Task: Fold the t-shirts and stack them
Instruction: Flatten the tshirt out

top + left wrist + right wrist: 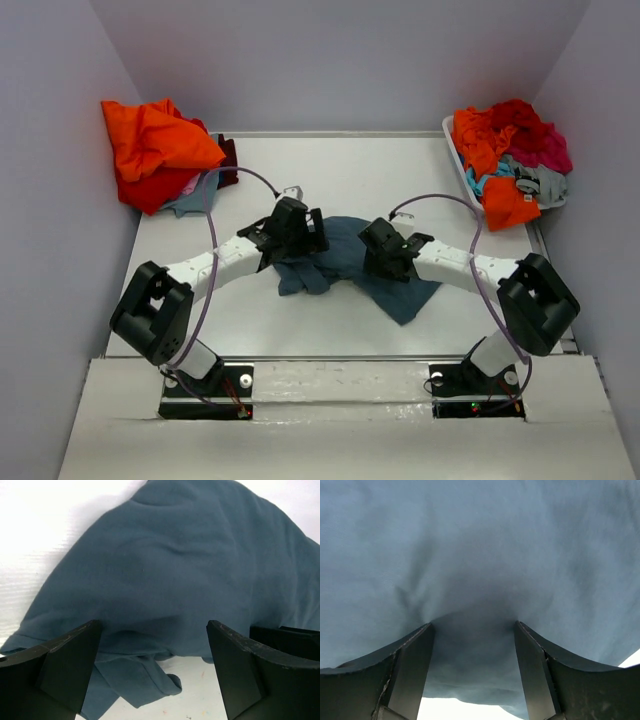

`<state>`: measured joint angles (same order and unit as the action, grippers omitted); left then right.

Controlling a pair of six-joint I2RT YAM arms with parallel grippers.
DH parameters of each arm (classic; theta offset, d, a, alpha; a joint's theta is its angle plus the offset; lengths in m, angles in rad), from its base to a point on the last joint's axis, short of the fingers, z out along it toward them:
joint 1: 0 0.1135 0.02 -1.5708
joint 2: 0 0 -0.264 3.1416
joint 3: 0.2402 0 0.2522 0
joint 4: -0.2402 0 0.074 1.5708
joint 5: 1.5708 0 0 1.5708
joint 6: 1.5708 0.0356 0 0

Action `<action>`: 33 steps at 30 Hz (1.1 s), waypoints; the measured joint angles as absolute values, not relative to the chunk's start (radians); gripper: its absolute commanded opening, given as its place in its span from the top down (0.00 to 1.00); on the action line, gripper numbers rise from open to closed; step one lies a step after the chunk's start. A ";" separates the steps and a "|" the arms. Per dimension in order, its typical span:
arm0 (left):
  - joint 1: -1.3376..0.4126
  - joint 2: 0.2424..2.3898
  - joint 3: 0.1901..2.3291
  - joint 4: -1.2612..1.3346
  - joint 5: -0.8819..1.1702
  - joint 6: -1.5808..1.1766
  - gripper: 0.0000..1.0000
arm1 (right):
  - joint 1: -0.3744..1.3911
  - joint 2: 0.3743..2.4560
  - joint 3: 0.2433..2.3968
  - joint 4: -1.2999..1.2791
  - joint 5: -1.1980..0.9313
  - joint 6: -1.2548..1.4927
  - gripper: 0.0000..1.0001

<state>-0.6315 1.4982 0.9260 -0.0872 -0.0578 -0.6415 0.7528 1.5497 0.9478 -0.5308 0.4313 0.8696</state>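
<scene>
Across the middle of the frame, the white bench carries a dark slate-blue t-shirt. It lies crumpled and unfolded between both arms, likely so each can take a side. Orange and red shirts heap at upper left, and a mixed pile sits at upper right, apparently waiting. The left gripper is spread wide over the cloth. The right gripper, jaws also apart, noses into it, pinching nothing yet. Plain lavender-grey walls enclose the bench.
</scene>
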 measured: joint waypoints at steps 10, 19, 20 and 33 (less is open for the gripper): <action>-0.709 1.493 0.883 -0.019 -0.090 -0.693 0.01 | 0.753 1.378 0.764 -0.496 0.384 0.954 0.68; -0.738 1.563 0.885 0.001 -0.111 -0.695 0.01 | 0.754 1.368 0.738 -0.498 0.360 0.974 0.50; -0.743 1.564 0.885 -0.001 -0.117 -0.696 0.01 | 0.754 1.367 0.738 -0.498 0.359 0.974 0.46; -0.758 1.563 0.877 0.009 -0.143 -0.713 0.01 | 0.794 1.116 0.686 -0.630 0.344 1.055 0.37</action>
<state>-0.7578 1.5631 0.8768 0.0090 -0.1429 -0.7132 0.7944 1.1160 0.6857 -0.6304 0.3439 1.0550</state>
